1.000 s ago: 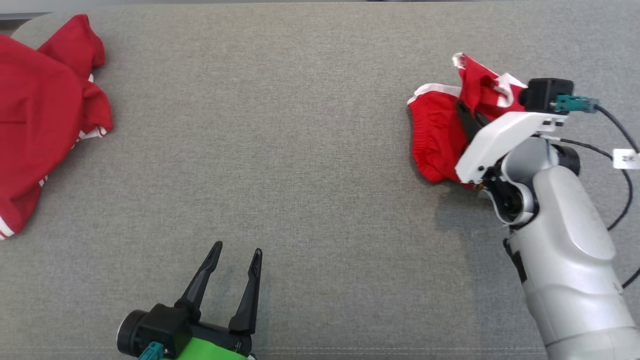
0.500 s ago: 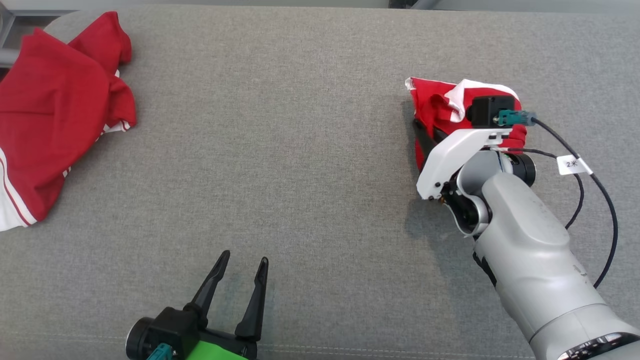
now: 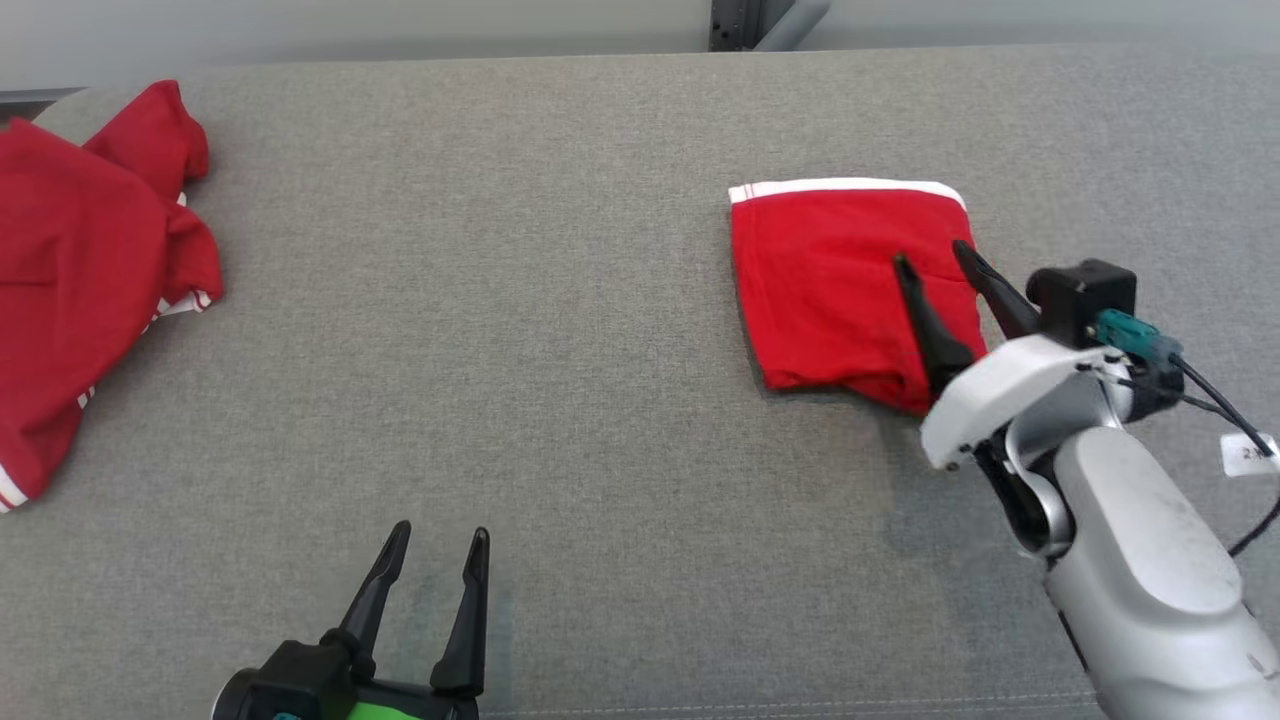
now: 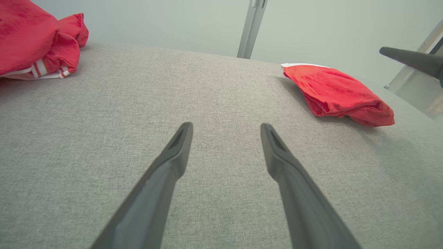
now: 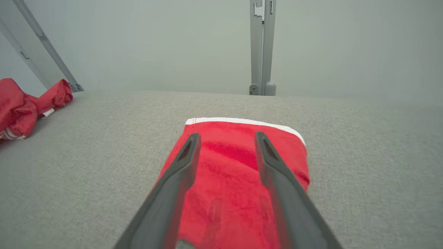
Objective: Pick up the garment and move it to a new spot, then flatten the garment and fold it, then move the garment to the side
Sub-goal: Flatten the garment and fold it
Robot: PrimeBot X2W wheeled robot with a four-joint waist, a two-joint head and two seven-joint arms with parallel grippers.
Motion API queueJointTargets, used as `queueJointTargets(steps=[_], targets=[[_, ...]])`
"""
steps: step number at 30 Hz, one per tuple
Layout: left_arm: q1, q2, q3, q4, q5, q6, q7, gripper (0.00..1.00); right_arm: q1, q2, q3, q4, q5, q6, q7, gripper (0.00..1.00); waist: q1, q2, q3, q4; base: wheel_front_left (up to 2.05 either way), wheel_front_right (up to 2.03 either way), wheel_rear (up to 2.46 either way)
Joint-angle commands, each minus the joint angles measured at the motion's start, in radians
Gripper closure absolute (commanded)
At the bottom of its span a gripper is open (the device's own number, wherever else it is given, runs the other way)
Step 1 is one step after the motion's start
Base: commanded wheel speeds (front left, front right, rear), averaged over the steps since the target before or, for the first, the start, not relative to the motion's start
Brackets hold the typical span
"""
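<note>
A grey, cloth-covered tabletop point(image 3: 560, 330) spans the head view, with a crumpled red garment with white stripes point(image 3: 80, 290) heaped at its far left edge. The task's garment point(image 3: 830, 280), red with a white band along its far edge, lies folded into a neat rectangle on the right part of the tabletop, well apart from the heap. The pale right arm point(image 3: 1150, 560) reaches in from the lower right. Its right pincer point(image 3: 930, 253) is held over the near right part of the folded garment, its fingers spread and holding nothing. The left pincer point(image 3: 441, 529) sits at the bottom left over bare fabric, its fingers also apart and empty. From low down, the left wrist view adds the garment's thickness: the folded garment point(image 4: 335, 93) shows stacked layers bulging at its near edge, and one dark finger of the right pincer point(image 4: 412, 58) hangs in the air to its right, clear of the cloth. The right wrist view looks along the parted right pincer point(image 5: 227, 135) with the red cloth point(image 5: 226, 166) beneath and between the fingers and the white band point(image 5: 242, 121) beyond their tips. Behind stand a pale wall and an upright metal post point(image 5: 262, 45). A small white tag point(image 3: 1250, 452) hangs on the arm's black cable.
</note>
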Motion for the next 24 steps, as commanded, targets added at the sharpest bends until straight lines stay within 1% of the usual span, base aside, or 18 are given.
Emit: queueJointTargets(steps=[1,5,8,11,15,18,21,24], targets=[[0.015,-0.003,0.003,-0.006,0.005,-0.001,-0.003,0.0,0.046,-0.023,-0.031,-0.031,-0.045,-0.001,0.005,1.0,0.0,0.0,0.001,-0.009,0.0,0.0,0.0],[0.005,-0.009,0.001,-0.011,0.011,-0.006,-0.003,0.0,0.11,-0.021,-0.119,-0.065,-0.105,0.0,-0.014,1.0,0.0,0.0,0.008,-0.006,0.0,0.0,0.0],[-0.006,-0.011,0.0,-0.01,0.013,-0.007,-0.003,0.0,0.129,-0.007,-0.171,-0.051,-0.158,-0.001,-0.053,1.0,0.0,0.0,0.015,0.002,0.0,0.0,0.0],[-0.017,-0.013,0.0,-0.006,0.015,-0.009,-0.003,0.0,0.117,0.021,-0.191,-0.004,-0.206,0.0,-0.094,1.0,0.0,0.0,0.02,0.011,0.0,0.0,0.0],[-0.028,-0.016,0.003,-0.002,0.015,-0.013,-0.003,0.0,0.075,0.039,-0.205,0.092,-0.27,-0.001,-0.139,1.0,0.0,0.0,0.026,0.024,0.0,0.0,0.0],[-0.032,-0.019,0.001,0.003,0.018,-0.016,-0.003,0.0,0.042,0.059,-0.262,0.15,-0.314,-0.001,-0.178,1.0,0.0,0.0,0.028,0.032,0.0,0.0,0.0],[-0.033,-0.023,0.004,0.004,0.017,-0.016,-0.003,0.0,0.025,0.078,-0.316,0.21,-0.368,-0.001,-0.194,1.0,0.0,0.0,0.03,0.037,0.0,0.0,0.0],[-0.033,-0.026,0.004,0.005,0.017,-0.016,-0.003,0.0,0.013,0.084,-0.329,0.253,-0.404,-0.001,-0.197,1.0,0.0,0.0,0.031,0.041,0.0,0.0,0.0]])
